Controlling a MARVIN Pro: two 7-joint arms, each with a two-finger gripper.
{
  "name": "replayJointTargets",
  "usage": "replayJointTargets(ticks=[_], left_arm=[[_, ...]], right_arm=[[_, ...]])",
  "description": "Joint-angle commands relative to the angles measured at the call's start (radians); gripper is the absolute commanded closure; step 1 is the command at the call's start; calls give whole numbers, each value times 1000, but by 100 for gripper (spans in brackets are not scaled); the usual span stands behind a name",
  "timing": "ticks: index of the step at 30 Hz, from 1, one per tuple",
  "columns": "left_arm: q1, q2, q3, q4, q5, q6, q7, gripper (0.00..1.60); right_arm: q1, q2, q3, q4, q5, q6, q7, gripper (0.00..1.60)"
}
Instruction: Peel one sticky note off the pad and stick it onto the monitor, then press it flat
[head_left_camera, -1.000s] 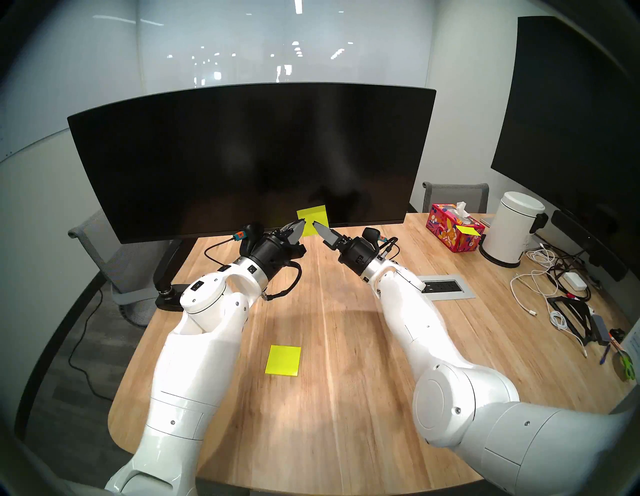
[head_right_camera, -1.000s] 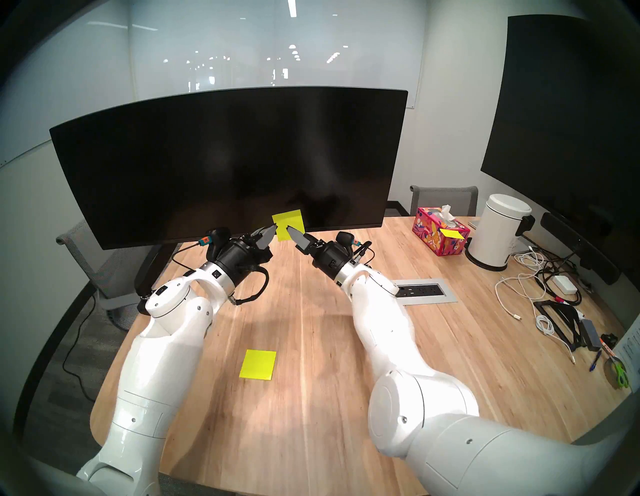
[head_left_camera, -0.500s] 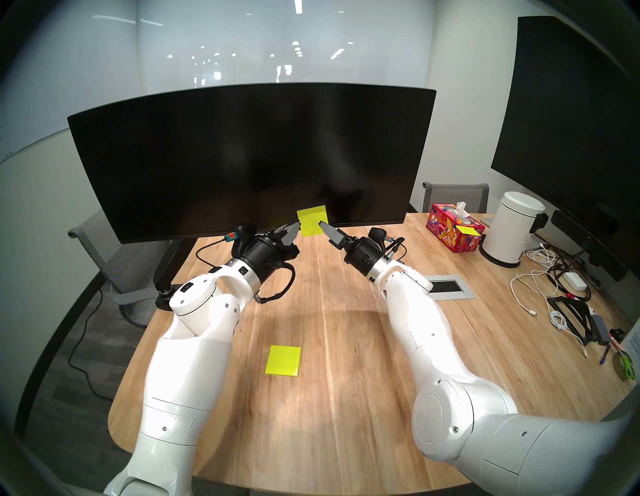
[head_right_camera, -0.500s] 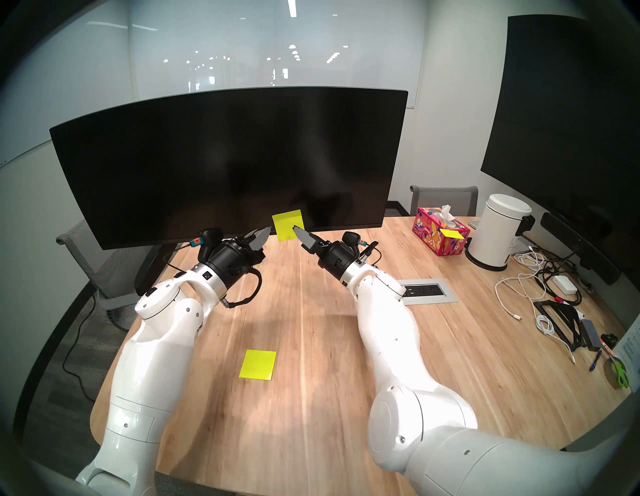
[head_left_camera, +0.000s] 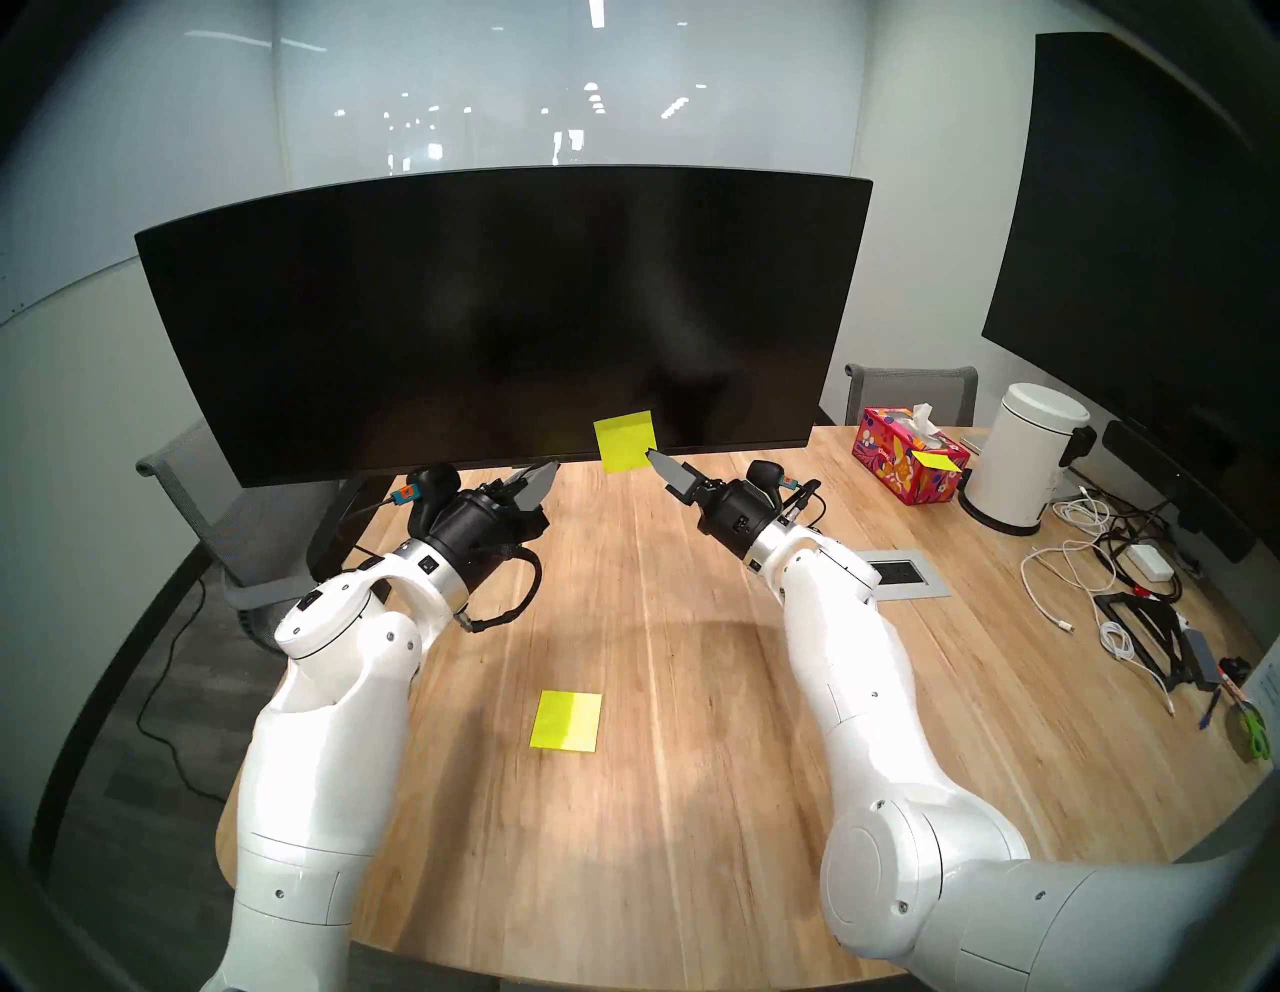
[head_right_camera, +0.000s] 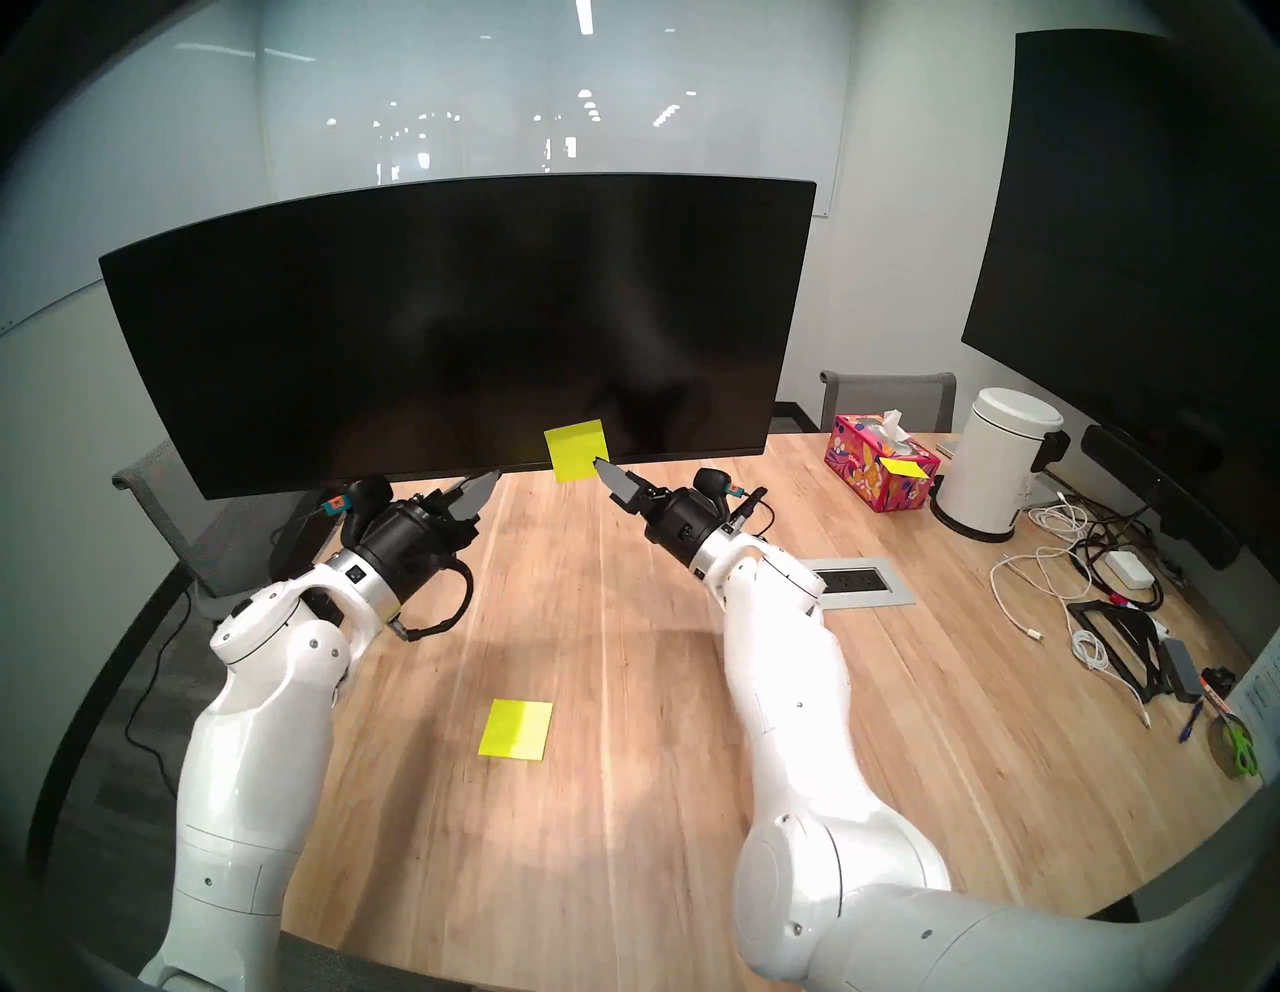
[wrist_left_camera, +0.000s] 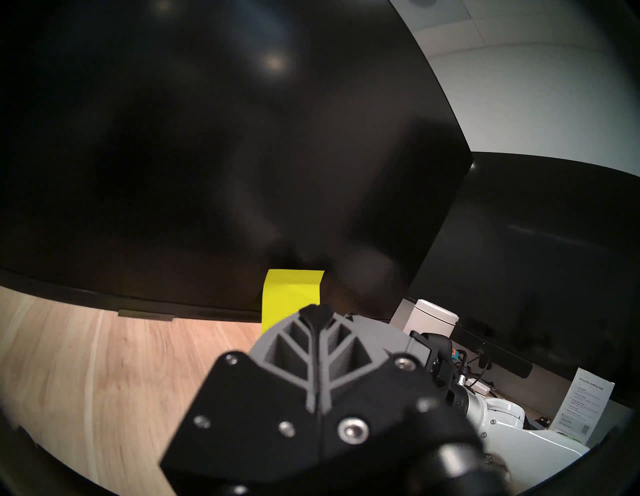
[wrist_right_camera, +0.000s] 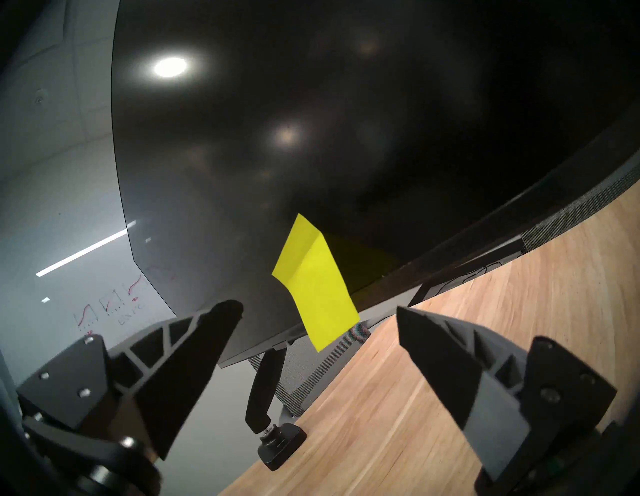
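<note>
Wooden table (head_left_camera: 692, 727), largest surface in view, bearing the monitor and pad. Wide curved black monitor (head_left_camera: 499, 312) on an arm stand at the far edge, screen dark. White left arm (head_left_camera: 332, 727) and right arm (head_left_camera: 852, 693) reaching toward the screen's lower edge. Pad (head_left_camera: 566, 720) flat on the table between the arms, near the front, well apart from both grippers. Sticky note (head_left_camera: 625, 441) hanging on the monitor's lower edge right of centre: upper strip against the glass, lower part creased and standing away from the screen, bottom edge dropping below the bezel (wrist_right_camera: 317, 287).

Left gripper (wrist_left_camera: 316, 313) clenched on nothing, fingertips together, off to the left of the note and clear of it. Right gripper (wrist_right_camera: 318, 311) released, jaws spread wide, empty, just short of the note, one fingertip (head_left_camera: 654, 457) overlapping its lower right corner in the head view; contact not determinable.

Step in hand, as judged: pressing flat, with the peel and placement apparently done. Best done with the broad side of a finger laid on the stuck top strip first, then drawn downward, so the crease smooths rather than folds. Light pressure only: screen on an arm stand liable to swing. No sideways drag, to avoid shearing the adhesive loose.
</note>
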Motion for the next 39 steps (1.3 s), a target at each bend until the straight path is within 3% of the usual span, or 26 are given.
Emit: replayJointTargets(ticks=[1,17,23,32,39], left_arm=[[49,13,-35,-42,-28,8,-28,160],[88,37,-71,-59,-44,51,-62,160],[97,53,-93,-60,-46,64,-76,160],[37,62,-157,-40,-72,80,-72,160],[61,87,-195,-40,-77,96,-90,160]], right_arm=[[-27,3,-19,-109,-11,36,9,0],[-125,87,-41,-307,-78,168,63,0],[-176,132,-78,-401,-130,225,97,0],[-239,218,-151,-505,-215,249,177,0],[-290,286,-198,-603,-285,245,228,0]])
